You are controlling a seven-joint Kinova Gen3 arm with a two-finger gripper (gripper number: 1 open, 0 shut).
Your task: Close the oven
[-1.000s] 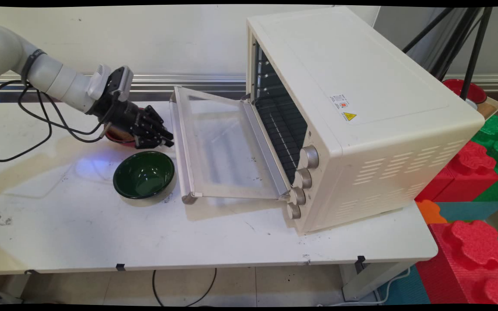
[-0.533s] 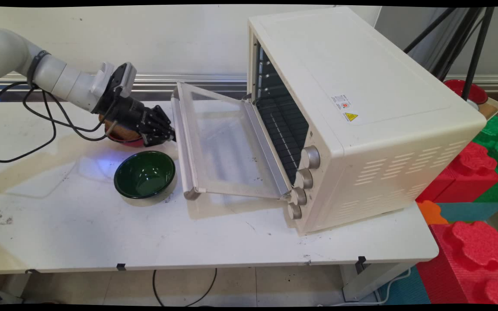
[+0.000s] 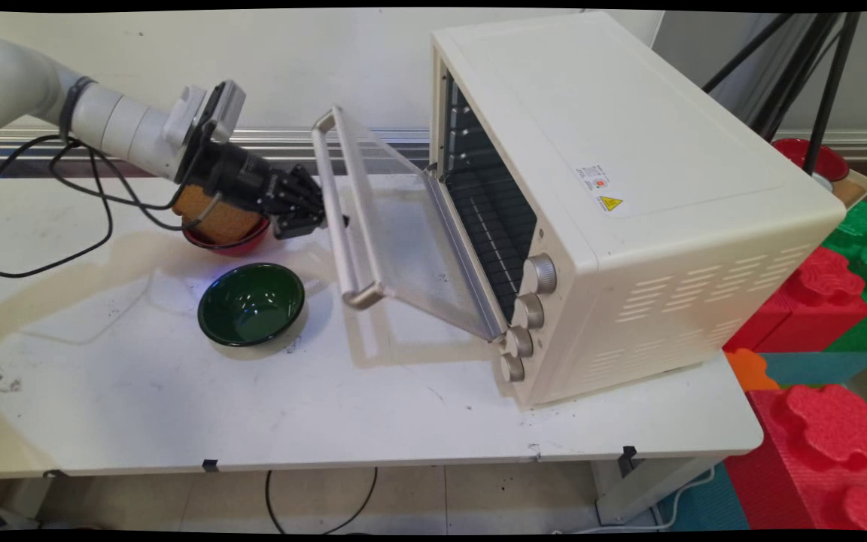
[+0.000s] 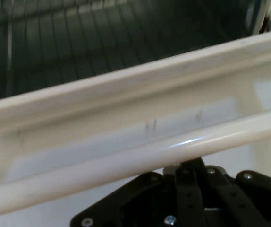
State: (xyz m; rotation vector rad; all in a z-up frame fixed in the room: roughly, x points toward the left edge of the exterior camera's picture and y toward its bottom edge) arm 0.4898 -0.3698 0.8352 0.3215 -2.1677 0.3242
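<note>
Hand view showed the black gripper (image 4: 192, 165) pressed against the underside of the oven door's handle bar (image 4: 140, 158), its fingers closed together beneath it. In the main view the glass door (image 3: 403, 226) stood half raised on the cream toaster oven (image 3: 629, 211), whose top bore a small label with a yellow warning triangle (image 3: 608, 202), its text unreadable. A green bowl (image 3: 251, 305) sat nearby.
</note>
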